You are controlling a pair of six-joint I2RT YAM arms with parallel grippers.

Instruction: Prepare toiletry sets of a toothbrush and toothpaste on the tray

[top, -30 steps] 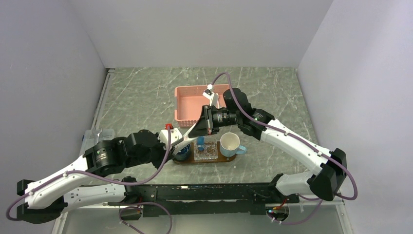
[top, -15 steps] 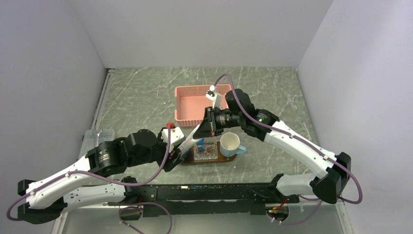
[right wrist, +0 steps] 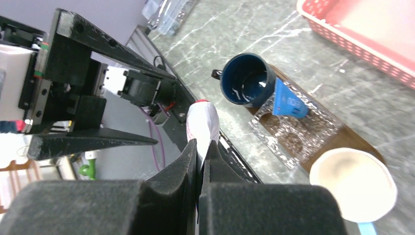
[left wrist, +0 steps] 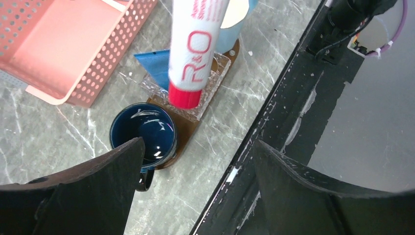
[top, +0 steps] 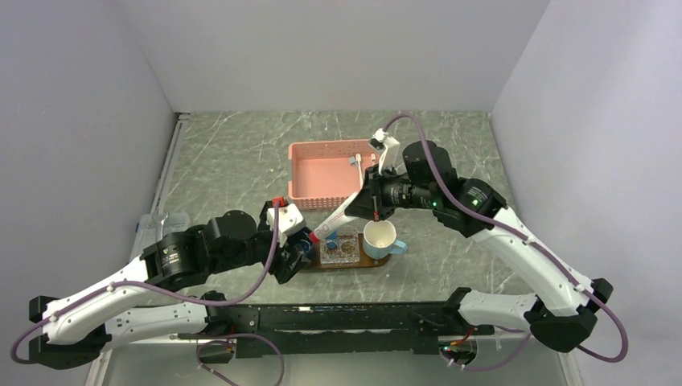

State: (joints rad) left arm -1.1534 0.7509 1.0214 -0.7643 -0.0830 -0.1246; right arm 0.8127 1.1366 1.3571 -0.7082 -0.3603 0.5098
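My right gripper (right wrist: 200,147) is shut on the flat end of a white toothpaste tube (right wrist: 203,122) with a red cap, which hangs slantwise above the tray (top: 376,259). The same white tube (left wrist: 193,44) shows its red cap over the clear dish (left wrist: 215,73). A small flat blue toothpaste tube (left wrist: 155,68) leans in that dish. My left gripper (left wrist: 198,147) is open and empty, just left of the tray beside the dark blue mug (left wrist: 143,134). White toothbrushes show in the pink basket.
The dark blue mug and a cream-lined light blue mug (top: 380,238) stand at the two ends of the tray, with the clear dish (top: 339,249) between them. A pink perforated basket (top: 322,173) sits just behind. The black base rail (left wrist: 293,98) runs along the near edge.
My left gripper has opened and let go of the white tube. My right arm has swung up and to the right with the tube in its grip.
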